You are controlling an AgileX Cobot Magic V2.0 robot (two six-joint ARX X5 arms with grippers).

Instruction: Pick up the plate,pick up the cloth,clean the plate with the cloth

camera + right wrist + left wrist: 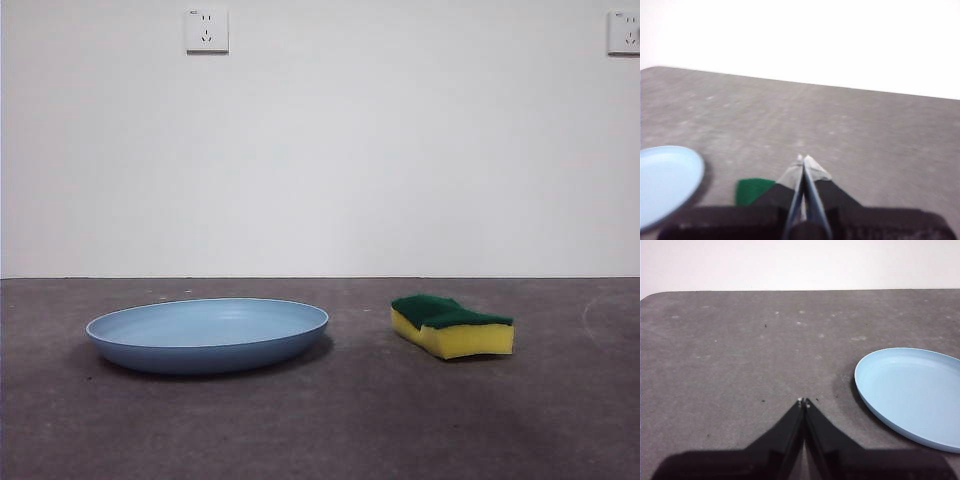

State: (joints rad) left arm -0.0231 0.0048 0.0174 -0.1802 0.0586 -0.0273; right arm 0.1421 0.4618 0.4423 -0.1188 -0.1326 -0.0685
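On my front feed the plate point(207, 335) sits flat on the grey table point(320, 430), rim up and nothing in it. I'll take it as my landmark. To the right of the plate, well apart from it with bare tabletop between, lies the sponge point(452, 325), green scouring side up and yellow foam below (its wavy outline shows clearly from this low angle). It looks a touch farther back than the plate's near edge. Behind the plate, high on the white wall, there is a power socket point(206, 30), and a second socket point(624, 32) is at the far right edge.

Neither arm shows in the front feed. From my left wrist camera, the left gripper point(804, 401) hangs above bare table beside the plate point(912, 395), its jaws pressed together at the tips with nothing between them. From my right wrist camera (rather blurred), the right gripper point(804, 159) is likewise closed up and empty, with the plate point(665, 180) off to one side and a corner of the sponge point(752, 189) peeking out beside the jaws, not touched.
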